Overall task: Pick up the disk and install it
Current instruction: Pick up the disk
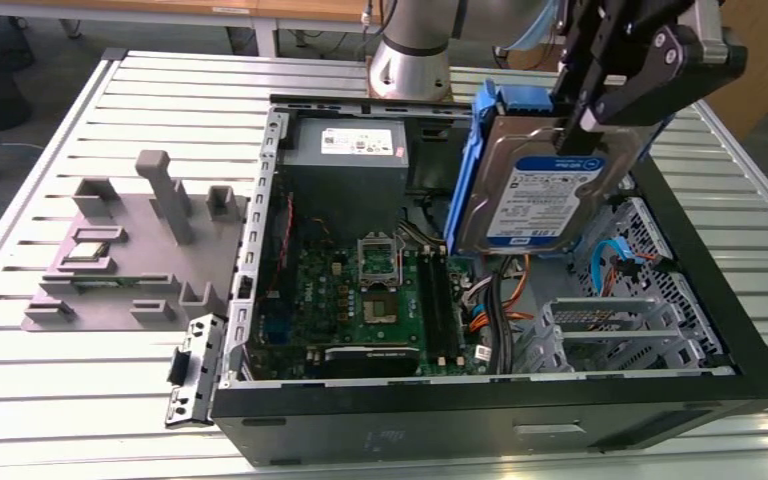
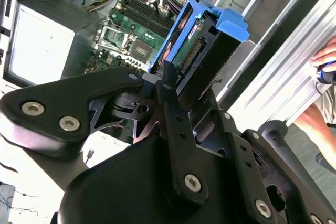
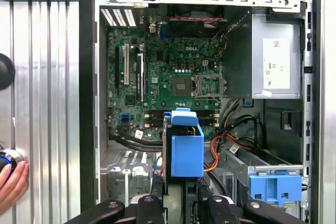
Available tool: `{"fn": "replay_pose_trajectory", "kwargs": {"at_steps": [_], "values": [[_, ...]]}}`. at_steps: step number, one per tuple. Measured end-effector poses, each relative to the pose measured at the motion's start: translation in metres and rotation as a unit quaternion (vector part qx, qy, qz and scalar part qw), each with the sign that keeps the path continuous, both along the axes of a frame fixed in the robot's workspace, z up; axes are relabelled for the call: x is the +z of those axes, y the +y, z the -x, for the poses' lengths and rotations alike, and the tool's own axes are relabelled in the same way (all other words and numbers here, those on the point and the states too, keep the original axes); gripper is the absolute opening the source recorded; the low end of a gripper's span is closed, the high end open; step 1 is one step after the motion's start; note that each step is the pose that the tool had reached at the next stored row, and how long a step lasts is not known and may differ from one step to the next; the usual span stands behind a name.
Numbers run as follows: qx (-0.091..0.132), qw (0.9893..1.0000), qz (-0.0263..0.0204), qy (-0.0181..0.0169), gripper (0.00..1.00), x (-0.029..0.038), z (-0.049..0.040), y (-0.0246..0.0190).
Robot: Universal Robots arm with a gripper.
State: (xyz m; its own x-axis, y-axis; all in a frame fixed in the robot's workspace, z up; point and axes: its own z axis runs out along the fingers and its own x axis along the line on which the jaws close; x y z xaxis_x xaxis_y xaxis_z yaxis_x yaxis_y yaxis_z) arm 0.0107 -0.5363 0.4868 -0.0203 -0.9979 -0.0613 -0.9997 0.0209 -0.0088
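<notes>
Could pivot or slip: pinched at one end only, with the whole disk [image 1: 534, 195] hanging below the grip. Could also snag the cables [image 1: 488, 305] or knock the board [image 1: 357, 280] if lowered askew into the case [image 1: 491, 415]. Clamped at the upper edge between jaws closed down to the disk's thickness, blue carrier [image 1: 467, 175] included. Held on edge in mid-air over the open case, near the power supply [image 1: 344, 150], touching nothing else.

A silver-grey arm [image 1: 408, 55] carries a matte black claw [image 2: 173, 82] studded with silver screws [image 2: 34, 108].
</notes>
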Motion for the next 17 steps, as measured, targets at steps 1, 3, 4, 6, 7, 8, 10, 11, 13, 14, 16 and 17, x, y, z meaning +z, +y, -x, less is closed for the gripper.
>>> {"fn": "replay_pose_trajectory", "kwargs": {"at_steps": [1, 3, 4, 6, 7, 8, 10, 11, 13, 14, 16, 17], "values": [[0.0, 1.0, -0.0001, 0.0, 0.35, -0.0001, 0.0, -0.0013], [0.0, 1.0, 0.0, 0.0, 0.35, -0.0001, 0.0, -0.0039], [0.0, 1.0, 0.0, 0.0, 0.35, -0.0002, 0.0, -0.0051], [0.0, 1.0, 0.0, 0.0, 0.35, -0.0003, 0.0, -0.0072], [0.0, 1.0, -0.0001, 0.0, 0.35, -0.0004, 0.0, -0.0082], [0.0, 1.0, -0.0001, 0.0, 0.35, -0.0004, 0.0, -0.0091], [0.0, 1.0, 0.0, 0.0, 0.35, -0.0004, 0.0, -0.0108], [0.0, 1.0, 0.0, 0.0, 0.35, -0.0005, 0.0, -0.0116], [0.0, 1.0, 0.0, 0.0, 0.35, -0.0005, 0.0, -0.0132], [0.0, 1.0, 0.0, 0.0, 0.35, -0.0006, 0.0001, -0.0137], [0.0, 1.0, 0.0, 0.0, 0.35, -0.0006, 0.0, -0.0146], [0.0, 1.0, 0.0, 0.0, 0.35, -0.0006, 0.0, -0.0148]]}}
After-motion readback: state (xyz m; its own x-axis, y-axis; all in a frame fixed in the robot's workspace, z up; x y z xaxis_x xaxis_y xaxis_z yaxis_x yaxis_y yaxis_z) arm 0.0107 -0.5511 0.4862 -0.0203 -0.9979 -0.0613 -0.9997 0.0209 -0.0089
